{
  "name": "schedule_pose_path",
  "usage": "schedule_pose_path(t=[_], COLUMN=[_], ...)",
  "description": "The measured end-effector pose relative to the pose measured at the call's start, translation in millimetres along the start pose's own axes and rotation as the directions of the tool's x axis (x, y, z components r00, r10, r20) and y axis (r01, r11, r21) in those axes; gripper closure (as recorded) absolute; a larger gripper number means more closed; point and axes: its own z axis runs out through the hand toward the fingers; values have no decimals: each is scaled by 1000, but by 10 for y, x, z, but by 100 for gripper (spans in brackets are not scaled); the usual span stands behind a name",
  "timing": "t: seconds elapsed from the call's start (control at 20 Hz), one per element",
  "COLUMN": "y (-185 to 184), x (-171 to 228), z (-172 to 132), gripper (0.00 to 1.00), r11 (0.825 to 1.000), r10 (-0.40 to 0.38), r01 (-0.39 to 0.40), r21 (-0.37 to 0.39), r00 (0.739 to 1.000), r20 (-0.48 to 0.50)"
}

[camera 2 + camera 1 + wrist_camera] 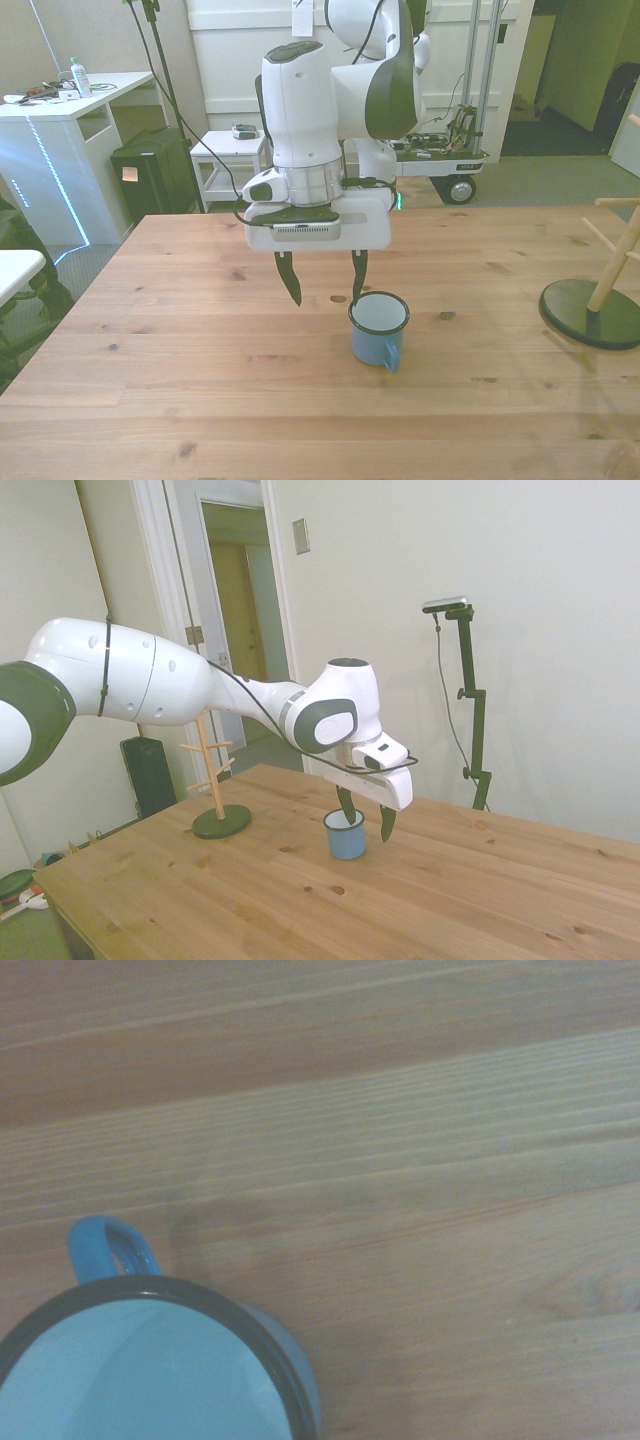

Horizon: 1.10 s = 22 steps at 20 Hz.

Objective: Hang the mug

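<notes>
Mug (380,328) upright just beside spread pincer (323,276)

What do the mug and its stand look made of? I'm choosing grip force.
Mug: likely enamelled metal, going by the glossy light-blue coat, white inside and thin dark rim. Stand: pale, unpainted wooden post and pegs on a dark round base of unclear material.

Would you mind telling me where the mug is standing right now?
The mug stands upright on the wooden table, just right of centre in the front view, beneath the open gripper, with the mug tree off at that view's right edge.
</notes>
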Motion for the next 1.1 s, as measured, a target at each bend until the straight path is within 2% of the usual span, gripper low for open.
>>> schedule_pose_path(t=[0.55, 0.9, 0.95, 1.1], y=[-288, -316, -315, -320], x=[-145, -171, -169, -171], z=[170, 323, 357, 413], gripper=[0, 0, 100, 100], r11=[1000, 999, 999, 999], r10=[-22, -24, -24, -27], r01=[23, 24, 24, 28], r21=[-12, -25, -28, -32], r00=[1000, 1000, 1000, 1000], r20=[6, 11, 13, 9])
